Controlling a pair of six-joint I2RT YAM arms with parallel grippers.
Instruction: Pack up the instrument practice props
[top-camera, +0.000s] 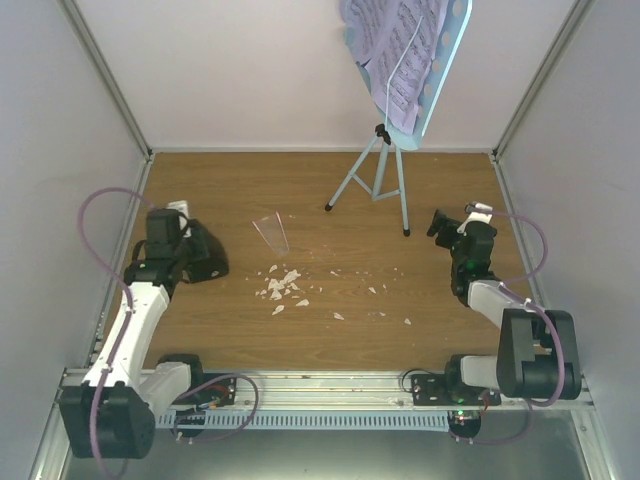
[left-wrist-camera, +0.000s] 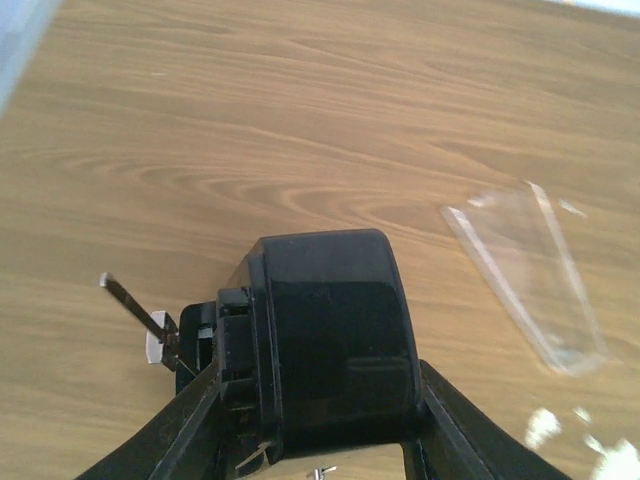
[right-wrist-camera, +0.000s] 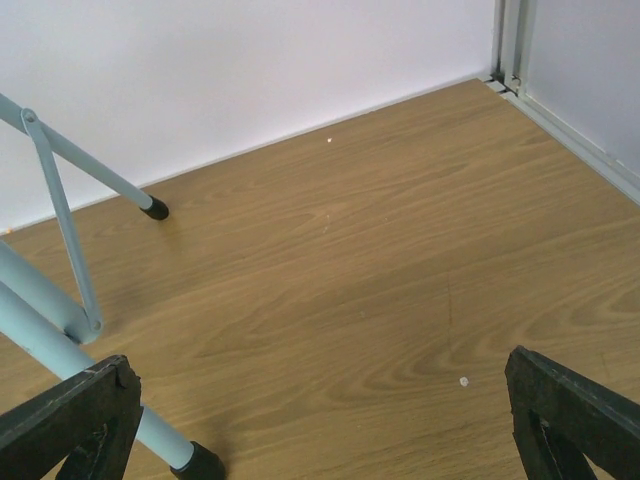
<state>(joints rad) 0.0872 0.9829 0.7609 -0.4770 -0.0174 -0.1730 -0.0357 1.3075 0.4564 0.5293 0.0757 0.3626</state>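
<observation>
left gripper (left-wrist-camera: 320, 425) is clamping the black metronome (left-wrist-camera: 335, 320), its clear cover (left-wrist-camera: 530, 280) lying apart on the table (left-wrist-camera: 250, 120); right gripper (right-wrist-camera: 320, 420) is gaping wide near a music stand leg (right-wrist-camera: 40, 305).

A wood-grain table (top-camera: 450, 300) carries everything here. The light blue music stand (top-camera: 403, 190) stands toward the back, right of centre, its three spread legs ending in dark feet on the boards. A clear cover (top-camera: 271, 235) lies on the wood to the left of those feet, apart from them. Just in front of the cover, small white crumbs (top-camera: 282, 288) are scattered across the middle, thinning out toward the right. The black metronome (top-camera: 205, 258) is at the left side, near the cover but not touching it.
</observation>
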